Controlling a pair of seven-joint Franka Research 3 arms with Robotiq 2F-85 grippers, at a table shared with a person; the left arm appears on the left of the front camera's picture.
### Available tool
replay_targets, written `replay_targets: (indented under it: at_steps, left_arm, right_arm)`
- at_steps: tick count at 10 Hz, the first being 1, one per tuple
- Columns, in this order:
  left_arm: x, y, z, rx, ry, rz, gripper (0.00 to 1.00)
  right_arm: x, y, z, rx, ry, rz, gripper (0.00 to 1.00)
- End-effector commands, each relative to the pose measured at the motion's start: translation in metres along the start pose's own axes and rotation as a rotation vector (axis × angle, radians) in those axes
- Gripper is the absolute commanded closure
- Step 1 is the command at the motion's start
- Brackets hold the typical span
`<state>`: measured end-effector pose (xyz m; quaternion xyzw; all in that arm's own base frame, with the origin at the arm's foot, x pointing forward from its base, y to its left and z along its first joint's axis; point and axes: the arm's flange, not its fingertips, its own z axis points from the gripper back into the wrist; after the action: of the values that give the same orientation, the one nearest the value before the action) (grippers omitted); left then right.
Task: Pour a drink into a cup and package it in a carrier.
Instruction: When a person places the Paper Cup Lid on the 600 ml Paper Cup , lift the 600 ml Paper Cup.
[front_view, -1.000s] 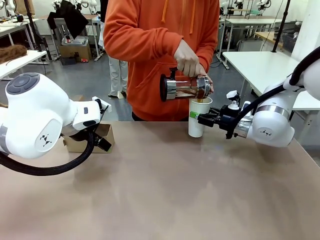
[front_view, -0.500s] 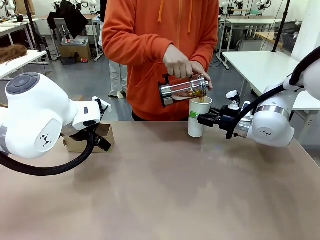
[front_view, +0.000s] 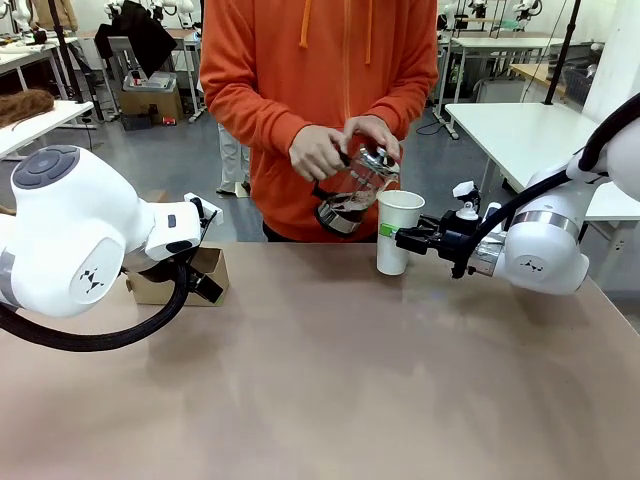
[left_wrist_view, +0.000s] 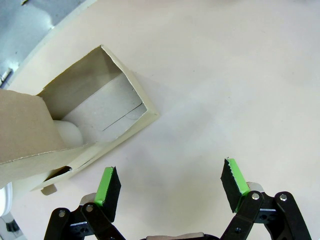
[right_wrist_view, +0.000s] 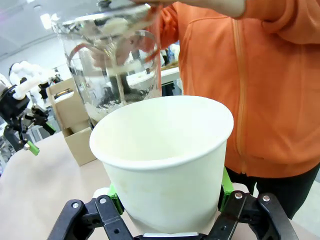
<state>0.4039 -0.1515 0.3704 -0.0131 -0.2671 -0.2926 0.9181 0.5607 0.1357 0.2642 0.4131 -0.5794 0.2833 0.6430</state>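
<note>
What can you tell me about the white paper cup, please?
The cup is a tall, plain white paper one, tapering toward its base, open-topped with no lid. It stands upright on the table near the far edge, clamped between the green pads of the right gripper. The person's glass pitcher hangs tilted beside its rim; the liquid level inside the cup is hidden.

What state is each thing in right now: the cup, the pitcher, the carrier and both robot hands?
Cup: upright on the table, no lid, gripped.
Pitcher: tilted, off the table in the person's hands, nearly drained.
Carrier: on the table, visible compartment empty.
Right hand: shut on the cup.
Left hand: open, holding nothing, over the table by the carrier.
</note>
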Motion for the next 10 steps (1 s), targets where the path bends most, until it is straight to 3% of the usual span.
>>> replay_targets:
  at_steps: [1, 10]
  left_arm:
    - [-0.0002, 0.0001, 0.0003, -0.001, -0.001, 0.001, 0.0]
    - [-0.0002, 0.0001, 0.0003, -0.001, -0.001, 0.001, 0.0]
  right_arm:
    - [0.0018, 0.0006, -0.0018, -0.003, -0.009, -0.011, 0.19]
    - [0.0018, 0.0006, -0.0018, -0.003, -0.009, -0.011, 0.19]
